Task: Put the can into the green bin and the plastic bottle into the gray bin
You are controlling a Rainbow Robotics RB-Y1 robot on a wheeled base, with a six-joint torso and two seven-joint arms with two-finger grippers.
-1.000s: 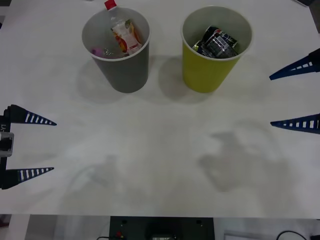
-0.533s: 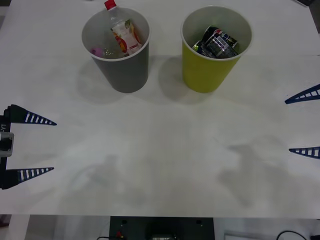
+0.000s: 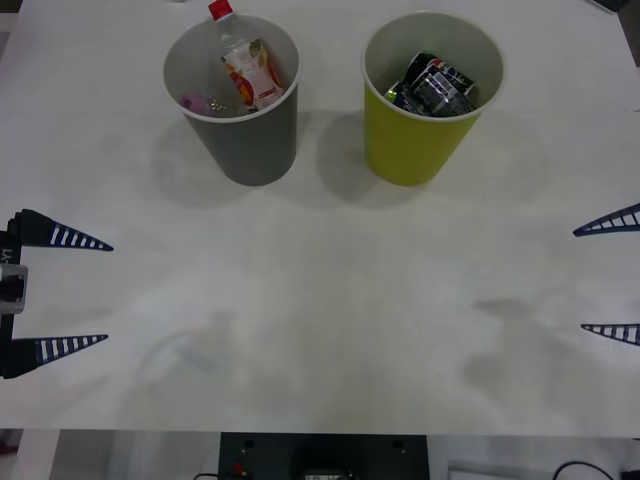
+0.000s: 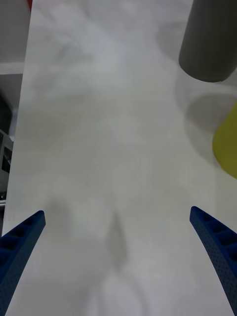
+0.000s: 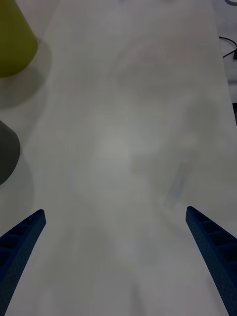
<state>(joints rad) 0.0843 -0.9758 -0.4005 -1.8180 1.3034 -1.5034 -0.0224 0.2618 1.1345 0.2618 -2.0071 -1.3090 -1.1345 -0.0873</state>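
Both grippers spread wide and empty at the white table's (image 3: 330, 300) side edges: left gripper (image 3: 70, 292), right gripper (image 3: 612, 277).

Far across the table, the clear plastic bottle (image 3: 248, 66) with red cap and red-orange-and-white label stands tilted inside the gray tapered bin (image 3: 245, 135); a crushed dark can (image 3: 435, 85) lies in the yellow-green tapered bin (image 3: 410, 140) beside it.

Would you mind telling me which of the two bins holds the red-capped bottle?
The gray bin, on the robot's left; the plastic bottle leans inside it, while the green bin holds a crushed dark can.
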